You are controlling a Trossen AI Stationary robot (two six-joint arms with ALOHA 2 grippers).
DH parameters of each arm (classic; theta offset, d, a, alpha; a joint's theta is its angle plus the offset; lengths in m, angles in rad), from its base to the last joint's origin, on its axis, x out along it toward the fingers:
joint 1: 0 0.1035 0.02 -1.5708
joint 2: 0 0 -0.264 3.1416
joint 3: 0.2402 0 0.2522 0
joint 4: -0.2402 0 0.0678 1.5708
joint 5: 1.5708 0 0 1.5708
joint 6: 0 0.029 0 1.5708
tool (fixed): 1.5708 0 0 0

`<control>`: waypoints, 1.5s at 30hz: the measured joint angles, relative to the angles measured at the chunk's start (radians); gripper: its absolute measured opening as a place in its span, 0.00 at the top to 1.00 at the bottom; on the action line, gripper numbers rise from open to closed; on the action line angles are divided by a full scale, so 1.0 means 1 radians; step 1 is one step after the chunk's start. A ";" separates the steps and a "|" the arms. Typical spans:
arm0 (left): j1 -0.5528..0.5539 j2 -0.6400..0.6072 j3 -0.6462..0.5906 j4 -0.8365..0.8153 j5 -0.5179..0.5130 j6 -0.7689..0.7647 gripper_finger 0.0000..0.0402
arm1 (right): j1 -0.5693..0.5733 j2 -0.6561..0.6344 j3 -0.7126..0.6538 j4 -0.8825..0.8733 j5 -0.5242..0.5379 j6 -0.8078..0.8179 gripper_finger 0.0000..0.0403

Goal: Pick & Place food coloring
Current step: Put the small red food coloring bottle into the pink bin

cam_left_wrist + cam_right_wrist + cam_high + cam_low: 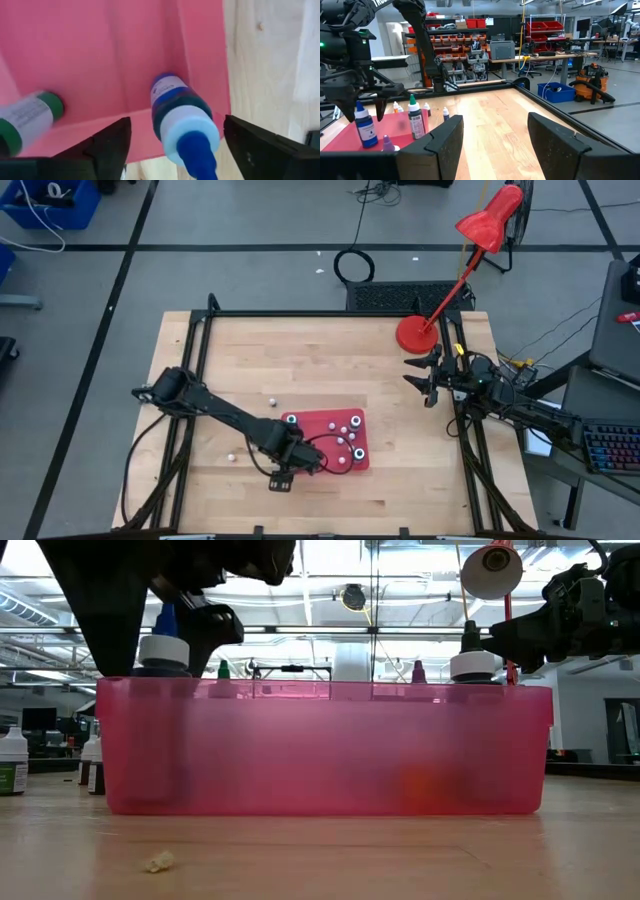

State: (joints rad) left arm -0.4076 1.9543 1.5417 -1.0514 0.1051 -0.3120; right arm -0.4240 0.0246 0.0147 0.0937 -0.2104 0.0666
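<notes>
Left gripper [318,463] is low over the near-left part of the red tray [300,423], which sits near the desk's [300,360] near edge, about mid-width. Fingers spread wide, straddling the blue-topped food coloring bottle [182,120] without touching it; the bottle stands upright inside the tray close to a tray wall. Left wrist view: both dark fingers [107,145] flank the blue bottle with clear gaps either side.

A green-topped bottle [27,120] stands in the tray beside the blue one, in the tray's far-left corner. More bottles stand toward the tray's right end [352,442]. Right wrist view shows a purple-topped one [387,144] in the tray near the blue one too.

Two small bottles sit on bare wood outside the tray: one just off the tray's far-left corner [271,399], one toward the desk's near-left [231,457].

Right gripper [428,378] waits at the desk's right edge, near the red lamp base [415,333], fingers wide, holding nothing.
</notes>
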 joint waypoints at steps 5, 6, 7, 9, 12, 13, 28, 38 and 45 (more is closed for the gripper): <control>0.027 -0.060 0.000 -0.005 0.003 0.011 0.16 | 0.000 0.000 0.000 0.000 0.000 0.000 0.48; 0.034 -0.086 0.000 -0.003 -0.004 0.011 0.16 | 0.000 0.000 0.000 0.000 0.000 0.000 0.48; 0.039 -0.114 0.000 -0.003 -0.021 0.010 0.16 | 0.000 0.000 0.000 0.000 0.000 0.000 0.48; 0.043 -0.176 0.000 -0.016 -0.088 0.016 0.16 | 0.000 0.000 0.000 0.000 0.000 0.000 0.48; 0.034 -0.270 0.000 -0.067 -0.275 0.013 0.16 | 0.000 0.000 0.000 0.000 0.000 0.000 0.48; 0.035 -0.302 0.001 -0.100 -0.340 -0.001 0.15 | 0.000 0.000 0.000 0.000 0.000 0.000 0.48; 0.320 -0.486 -0.357 -0.053 -0.378 -0.052 0.16 | 0.000 0.000 0.000 0.000 0.000 0.000 0.48; 0.469 -0.486 -0.586 0.237 -0.184 0.102 0.25 | 0.000 0.000 -0.001 0.000 0.000 0.000 0.48; 0.514 -0.485 -0.680 0.341 -0.156 0.115 0.30 | 0.000 0.000 -0.001 0.000 0.000 0.000 0.48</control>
State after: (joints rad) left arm 0.1065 1.4693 0.8614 -0.7108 -0.0509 -0.1968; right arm -0.4237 0.0246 0.0139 0.0940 -0.2104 0.0664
